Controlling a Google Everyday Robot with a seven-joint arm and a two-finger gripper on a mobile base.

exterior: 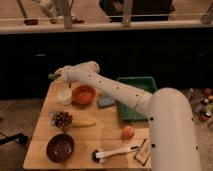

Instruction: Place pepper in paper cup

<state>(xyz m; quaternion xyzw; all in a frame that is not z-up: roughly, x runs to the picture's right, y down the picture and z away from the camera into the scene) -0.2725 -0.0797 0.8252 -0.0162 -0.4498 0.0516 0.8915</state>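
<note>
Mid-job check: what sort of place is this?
Probably an indoor kitchen-style test area: wooden table holding an orange bowl, fruit and a dish brush, railing behind. The gripper hangs over the table's far-left corner.

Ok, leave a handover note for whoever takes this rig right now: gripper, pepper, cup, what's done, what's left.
Gripper: raised over the far left corner of the wooden table, apparently shut on the small green pepper.
Small cream round paper cup: upright on the table, just left of the orange bowl, nearer the camera than the gripper.
Done: pepper picked up.
Left: bring it over the cup, release.
</note>
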